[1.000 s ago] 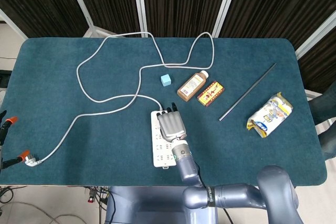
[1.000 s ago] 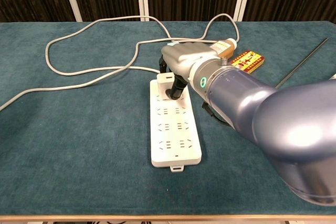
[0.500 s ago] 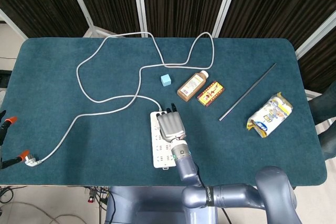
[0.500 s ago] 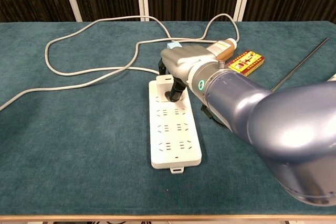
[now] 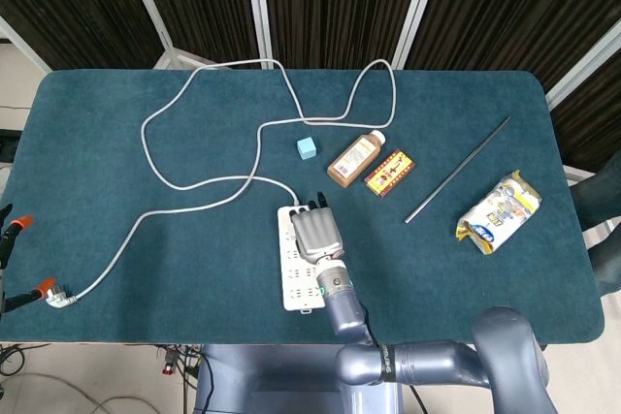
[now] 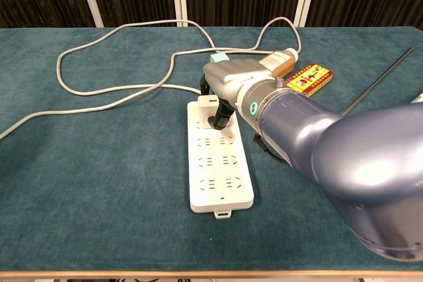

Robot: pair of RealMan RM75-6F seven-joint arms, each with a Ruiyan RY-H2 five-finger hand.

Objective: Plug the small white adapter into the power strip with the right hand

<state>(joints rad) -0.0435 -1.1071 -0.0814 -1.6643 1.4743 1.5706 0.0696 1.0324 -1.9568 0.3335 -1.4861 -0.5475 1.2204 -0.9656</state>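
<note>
The white power strip (image 5: 294,278) (image 6: 218,163) lies lengthwise at the front middle of the table. My right hand (image 5: 315,233) (image 6: 234,77) is over its far end, dark fingers curled down onto the farthest socket. A small white block, the adapter (image 6: 209,100), stands beside those fingers at the strip's far edge; the chest view shows most of it, but the head view does not show it. The nearer sockets are bare. My left hand shows at the head view's left edge.
The strip's grey cable (image 5: 194,184) loops across the left and back of the table to a plug (image 5: 58,296) at the front left edge. A pale blue cube (image 5: 307,148), a brown bottle (image 5: 354,158), a red-and-yellow box (image 5: 389,173), a dark rod (image 5: 456,170) and a snack bag (image 5: 498,212) lie beyond and right.
</note>
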